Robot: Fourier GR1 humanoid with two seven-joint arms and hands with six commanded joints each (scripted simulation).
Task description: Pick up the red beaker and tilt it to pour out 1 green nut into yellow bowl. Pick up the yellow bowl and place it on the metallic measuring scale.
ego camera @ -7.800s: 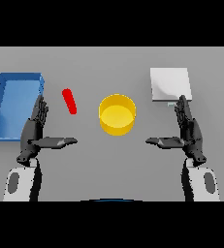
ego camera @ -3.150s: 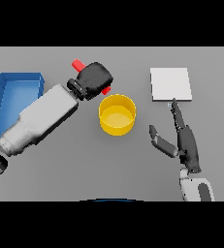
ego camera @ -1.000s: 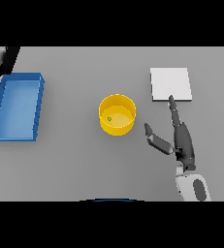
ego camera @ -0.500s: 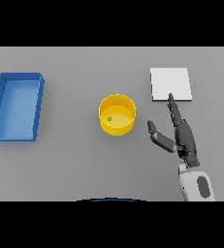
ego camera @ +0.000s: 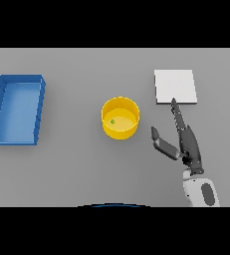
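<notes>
The yellow bowl (ego camera: 120,118) stands at the table's middle with one small green nut (ego camera: 112,121) inside it. The metallic measuring scale (ego camera: 175,86), a flat pale square, lies at the back right. My right hand (ego camera: 187,144) is open to the right of the bowl, fingers straight and pointing toward the scale's near edge, thumb spread toward the bowl; it touches neither. The red beaker and my left hand are out of view.
A blue tray (ego camera: 16,109) sits at the left side of the table, with nothing visible in it.
My left arm with the red beaker has left the view at the upper left. The right hand has stayed in about the same place, near the scale. A green nut now lies in the bowl.
</notes>
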